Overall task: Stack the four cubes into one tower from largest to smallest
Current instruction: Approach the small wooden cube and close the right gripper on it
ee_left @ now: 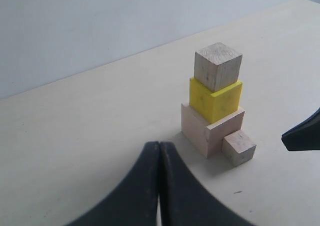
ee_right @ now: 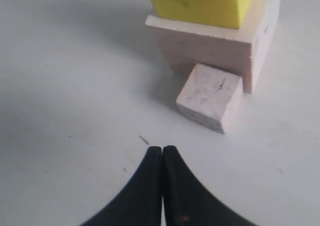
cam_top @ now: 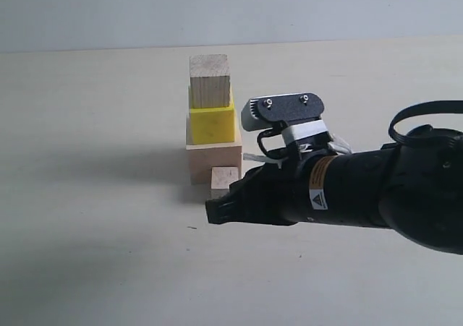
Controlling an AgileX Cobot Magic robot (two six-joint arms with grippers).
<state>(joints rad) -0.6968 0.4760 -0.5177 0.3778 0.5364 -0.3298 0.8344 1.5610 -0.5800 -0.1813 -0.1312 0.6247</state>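
Note:
A partial tower stands at the table's middle: a large pale wood cube [cam_top: 214,163] at the base, the yellow cube [cam_top: 212,123] on it, and a medium wood cube [cam_top: 210,80] on top. The tiny wood cube [cam_top: 224,176] rests on the table against the base's front. It shows too in the right wrist view as the tiny cube [ee_right: 210,97], and in the left wrist view as the tiny cube [ee_left: 239,147]. My right gripper [cam_top: 211,212] is shut and empty, low over the table just in front of the tiny cube. My left gripper [ee_left: 159,145] is shut and empty, some way back from the tower.
The pale tabletop [cam_top: 94,196] spreads around the stack, with a light wall behind its far edge. The right arm's black body [cam_top: 362,189] fills the space to the right of the stack. A small dark mark [ee_right: 144,140] lies on the table ahead of the right fingertips.

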